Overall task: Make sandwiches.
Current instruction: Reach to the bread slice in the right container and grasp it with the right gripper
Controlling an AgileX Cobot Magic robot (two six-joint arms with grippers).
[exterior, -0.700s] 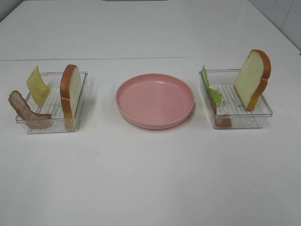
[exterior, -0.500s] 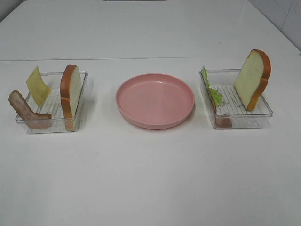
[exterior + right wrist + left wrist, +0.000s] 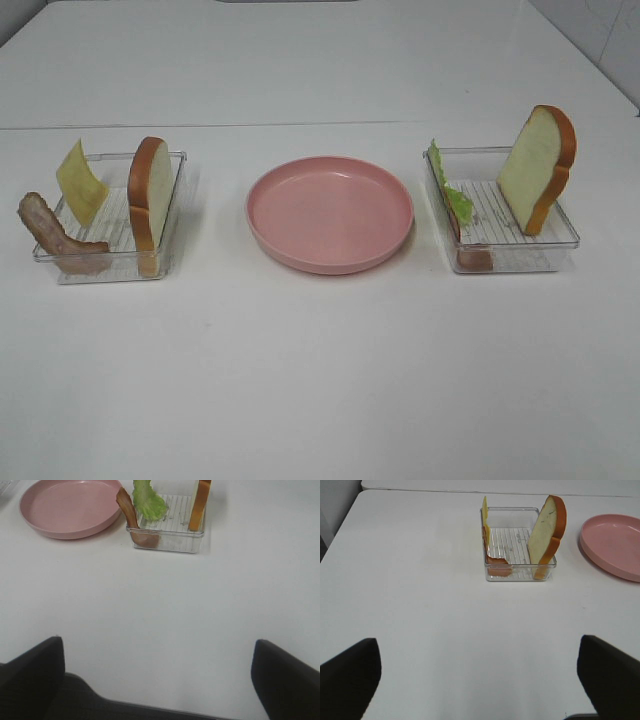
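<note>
White toy bread slice with orange-brown crust upright in left clear plastic tray, near yellow cheese square and brown meat strip. Second bread slice, green lettuce leaf and second meat strip in right clear plastic tray. Round pink plate between the trays. Left gripper and right gripper: spread wide, gripping nothing.

Bare surface up front, three obstacles in a row farther back

The near half of the surface lies bare. Farther back stand the left tray, the plate and the right tray, well apart, with bare lanes between. The left bread slice stands upright by its tray's inner wall, the right bread slice leans at its tray's outer side, both rising above the rims.
</note>
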